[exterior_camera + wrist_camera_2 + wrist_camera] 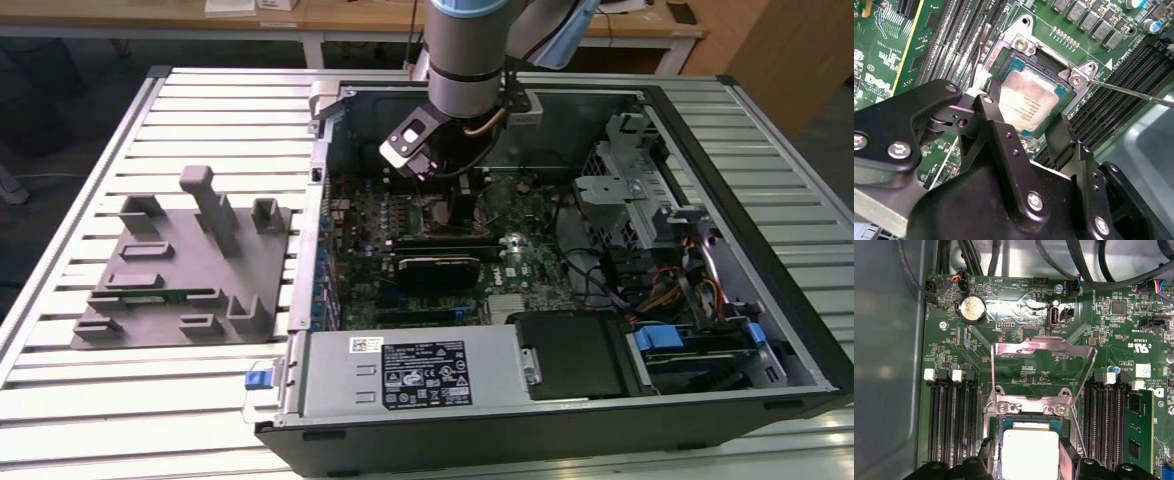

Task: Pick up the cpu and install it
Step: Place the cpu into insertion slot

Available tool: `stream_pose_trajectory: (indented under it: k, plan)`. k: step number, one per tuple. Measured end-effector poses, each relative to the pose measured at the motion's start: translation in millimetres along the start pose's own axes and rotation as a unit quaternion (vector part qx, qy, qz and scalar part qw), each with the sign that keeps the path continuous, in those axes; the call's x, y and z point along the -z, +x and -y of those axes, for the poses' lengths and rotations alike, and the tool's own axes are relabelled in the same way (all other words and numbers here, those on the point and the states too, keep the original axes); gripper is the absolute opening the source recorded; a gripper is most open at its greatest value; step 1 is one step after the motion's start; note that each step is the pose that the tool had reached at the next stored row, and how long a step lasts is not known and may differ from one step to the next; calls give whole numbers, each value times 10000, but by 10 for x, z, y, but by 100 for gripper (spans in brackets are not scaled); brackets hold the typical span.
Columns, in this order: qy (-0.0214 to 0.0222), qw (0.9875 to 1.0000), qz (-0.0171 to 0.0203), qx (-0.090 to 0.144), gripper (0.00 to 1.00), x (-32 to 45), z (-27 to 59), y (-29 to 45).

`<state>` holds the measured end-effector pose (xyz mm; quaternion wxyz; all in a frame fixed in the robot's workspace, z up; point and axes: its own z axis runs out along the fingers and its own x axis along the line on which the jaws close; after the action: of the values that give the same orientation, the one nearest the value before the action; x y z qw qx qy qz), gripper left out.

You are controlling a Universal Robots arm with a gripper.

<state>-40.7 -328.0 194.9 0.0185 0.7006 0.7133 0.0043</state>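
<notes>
On the exterior view's left I see a grey tray (174, 270) with upright pegs and slots, lying flat on the slatted metal table (67, 400). Just to its right lies the open computer case (534, 440), with its green board (527, 265) facing up. The arm (467, 50) comes down from the far side into the case. The claw (447, 180) hangs low over the far middle of the board.

In the second wrist view the cpu (1031, 102) lies flat in its socket (1026, 46), silvery top up. The claw straddles it closely, but I cannot tell whether it is clamped on the cpu or loose beside it. A thin metal lever (1126, 93) sticks out past one corner of the socket.

In the first wrist view the socket's metal flap (1044, 365) stands swung up and open. Black memory slots (951, 420) run along both sides of the socket, and a green memory stick (1140, 425) sits in one. A coin battery (970, 308) lies on the board beyond the flap.

Further right in the exterior view, a grey power box (414, 365) fills the near left of the case. A metal drive cage (641, 190) stands at the far right, with coloured wires (674, 295) running down to a blue clip (663, 338).
</notes>
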Motion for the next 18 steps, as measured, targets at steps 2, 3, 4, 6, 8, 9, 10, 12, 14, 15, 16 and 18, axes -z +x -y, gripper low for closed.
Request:
stream_pose_trajectory:
  k: [2, 3, 4, 6, 8, 9, 10, 12, 14, 15, 16, 18]
  plan:
    - [1, 10000, 0, 1, 61, 1, 0, -6]
    - [1, 10000, 0, 1, 61, 1, 0, -12]
    - [1, 10000, 0, 0, 61, 0, 0, -19]
    - [1, 10000, 1, 0, 61, 0, 1, -32]
    - [1, 10000, -2, -1, 61, 0, 1, -33]
    - [1, 10000, -4, 0, 61, 1, 1, -33]
    - [1, 10000, -7, 0, 61, 4, 1, -34]
    - [1, 10000, -10, 0, 61, 17, 1, -34]
    - [1, 10000, -12, 0, 61, 38, 0, -35]
    - [1, 10000, -12, 0, 61, 50, -1, -35]
    - [1, 10000, -12, 0, 61, 63, -1, -35]
    - [1, 10000, -12, 0, 61, 94, -2, -36]
